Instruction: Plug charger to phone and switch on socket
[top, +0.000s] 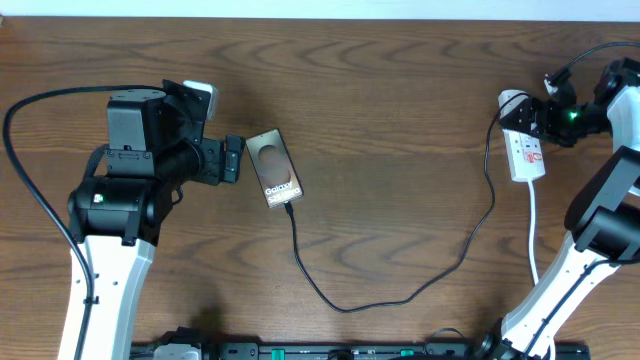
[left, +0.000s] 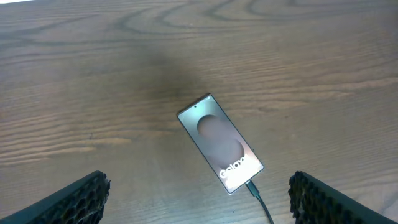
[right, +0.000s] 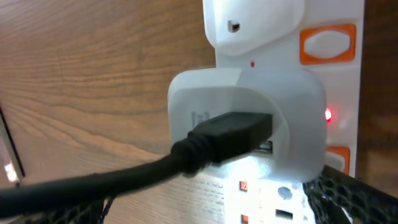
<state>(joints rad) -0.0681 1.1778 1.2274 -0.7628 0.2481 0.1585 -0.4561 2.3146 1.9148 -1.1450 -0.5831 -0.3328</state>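
A dark brown wood-grain surface (top: 400, 80) is seen from above, with a black-and-white left arm (top: 115, 215) at 9 o'clock and a matching right arm (top: 600, 215) at 3 o'clock. A narrow white power strip with red markings, the socket (top: 527, 155), lies near the 3 o'clock edge, its long axis running roughly 12 to 6. A small flat dark phone with a brownish oval and white lettering (top: 273, 170) lies left of centre, its long axis about 11 to 5 and its port end at 5. A long thin black charger cable (top: 293, 228) is seated in that port, loops toward 6 o'clock, then climbs to the strip. There its black plug (right: 233, 130) sits in a white adapter (right: 249, 99).

The left fingers (left: 81, 199) are spread wide and empty, with the phone just ahead of them. The right fingers (right: 351, 196) are held over the strip. Dark mesh is seen at both lower corners of the wrist view, so they appear released, grasping nothing. An orange-framed switch (right: 326, 45) lies at 1 o'clock from them, and a small red light (right: 328, 114) glows beside the adapter. The strip is judged likely switched on. Any further press falls to the right arm, as the left is well apart.
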